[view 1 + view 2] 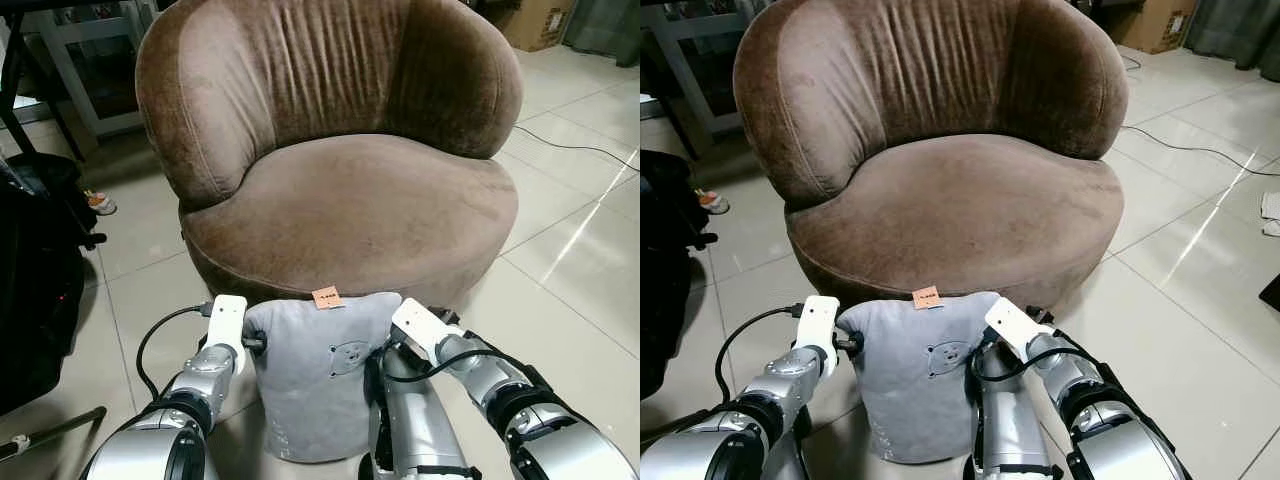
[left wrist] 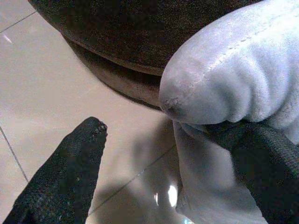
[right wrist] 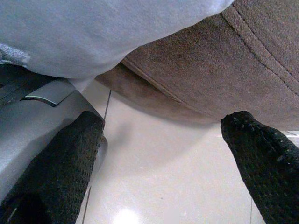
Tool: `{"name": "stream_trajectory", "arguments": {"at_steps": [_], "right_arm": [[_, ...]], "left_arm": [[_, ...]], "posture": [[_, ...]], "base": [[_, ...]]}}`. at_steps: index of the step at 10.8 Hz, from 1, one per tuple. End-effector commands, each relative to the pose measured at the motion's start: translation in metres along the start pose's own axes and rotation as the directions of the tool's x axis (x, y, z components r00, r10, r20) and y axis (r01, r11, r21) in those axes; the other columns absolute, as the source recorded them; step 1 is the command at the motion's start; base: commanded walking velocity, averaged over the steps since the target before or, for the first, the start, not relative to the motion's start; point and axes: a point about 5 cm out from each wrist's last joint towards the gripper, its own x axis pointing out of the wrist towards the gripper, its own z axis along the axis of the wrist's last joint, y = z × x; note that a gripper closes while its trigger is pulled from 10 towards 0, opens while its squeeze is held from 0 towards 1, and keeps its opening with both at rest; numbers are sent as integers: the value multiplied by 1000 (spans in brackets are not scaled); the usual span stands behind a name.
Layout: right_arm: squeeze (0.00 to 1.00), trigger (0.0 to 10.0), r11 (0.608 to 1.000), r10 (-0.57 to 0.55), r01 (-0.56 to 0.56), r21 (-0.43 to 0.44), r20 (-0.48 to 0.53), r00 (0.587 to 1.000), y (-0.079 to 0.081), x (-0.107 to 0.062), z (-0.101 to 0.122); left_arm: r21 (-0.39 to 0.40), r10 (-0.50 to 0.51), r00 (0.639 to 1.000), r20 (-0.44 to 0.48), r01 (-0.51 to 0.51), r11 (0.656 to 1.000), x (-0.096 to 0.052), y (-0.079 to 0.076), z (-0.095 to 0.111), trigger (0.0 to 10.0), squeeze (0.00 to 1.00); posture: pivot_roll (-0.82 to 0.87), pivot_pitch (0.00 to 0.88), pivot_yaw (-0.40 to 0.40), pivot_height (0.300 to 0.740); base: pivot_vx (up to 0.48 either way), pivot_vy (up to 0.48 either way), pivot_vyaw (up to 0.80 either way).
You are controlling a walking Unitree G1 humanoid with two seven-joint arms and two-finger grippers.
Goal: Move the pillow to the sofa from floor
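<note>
A grey pillow (image 1: pixel 322 375) stands upright between the two arms, just in front of the brown sofa (image 1: pixel 340 190), its top edge level with the sofa's base. A small orange tag (image 1: pixel 326 297) sits at the pillow's top edge; its writing is too small to read. A faint stitched emblem (image 1: pixel 349 357) shows on the pillow's front, too blurred to make out.

The left gripper (image 2: pixel 163 154) is at the pillow's upper left corner: one finger (image 2: pixel 261 149) presses against the grey fabric, the other finger (image 2: pixel 70 172) stands apart over the tiled floor (image 1: pixel 570 260), so the fingers are spread wide with the corner between them. The right gripper (image 3: pixel 159 163) is beside the pillow's upper right corner, fingers wide apart and gripping nothing, with the pillow above them and the sofa's base beyond.
</note>
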Motion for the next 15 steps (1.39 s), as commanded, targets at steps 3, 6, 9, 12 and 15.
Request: {"name": "stream_trajectory", "arguments": {"at_steps": [3, 6, 9, 12, 15], "right_arm": [[0, 10000, 985, 170, -174, -8, -167, 971, 48, -4, -42], [0, 10000, 985, 170, -174, -12, -169, 971, 48, -4, -43], [0, 10000, 985, 171, -175, -10, -168, 971, 48, -4, -42], [0, 10000, 984, 174, -178, -5, -168, 970, 48, -4, -41], [0, 10000, 984, 168, -175, -18, -196, 966, 48, -4, -43]], "left_arm": [[21, -22, 1000, 5, 22, 1000, 0, -6, 0, 10000, 1000], [20, -33, 999, 14, 32, 999, 1, -7, 2, 10000, 1000], [26, -32, 999, 13, 32, 999, 1, -7, 3, 10000, 1000], [88, -86, 996, 10, 85, 993, 1, -6, 9, 10000, 1000], [219, -122, 992, 16, 116, 969, 2, 2, 31, 10000, 0]], "posture": [[-183, 0, 20, 381], [-184, 0, 20, 381], [-186, 0, 22, 381], [-197, 0, 27, 381], [-211, 0, 42, 381]], "base": [[0, 0, 0], [0, 0, 0], [0, 0, 0], [0, 0, 0], [0, 0, 0]]}}
